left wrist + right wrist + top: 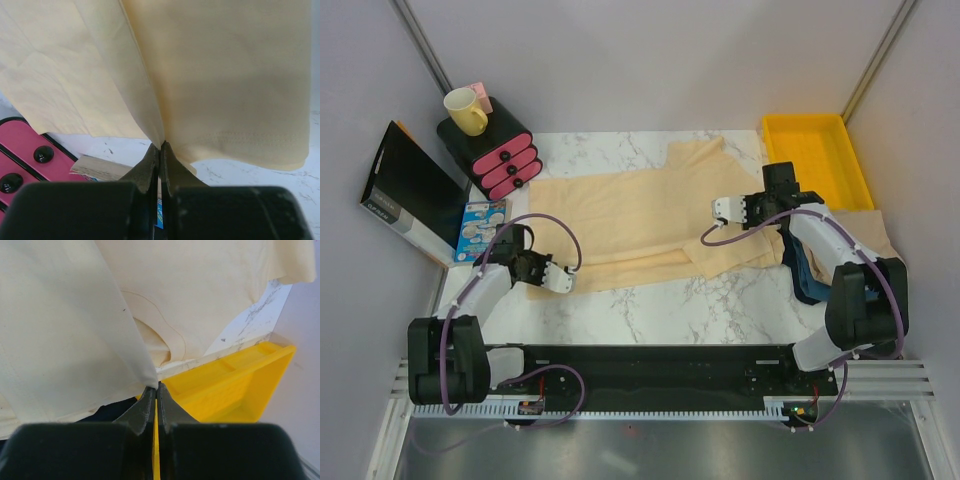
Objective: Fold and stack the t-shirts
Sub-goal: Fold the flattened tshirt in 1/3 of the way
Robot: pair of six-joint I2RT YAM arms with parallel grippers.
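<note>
shirt (640,215): spread across middle of table (720,310) | left claw (563,283): clamped on its near-left hem | right claw (720,210): clamped on its right side, perhaps a shoulder | why: paired pinches hold cloth taut for a fold | tray (817,155): far-right corner

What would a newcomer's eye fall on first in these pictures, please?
A large cream t-shirt lies spread across the marble table, the left claw and right claw each shut on an edge. A bright yellow tray sits far right; a yellow mug tops a pink drawer unit far left.
</note>
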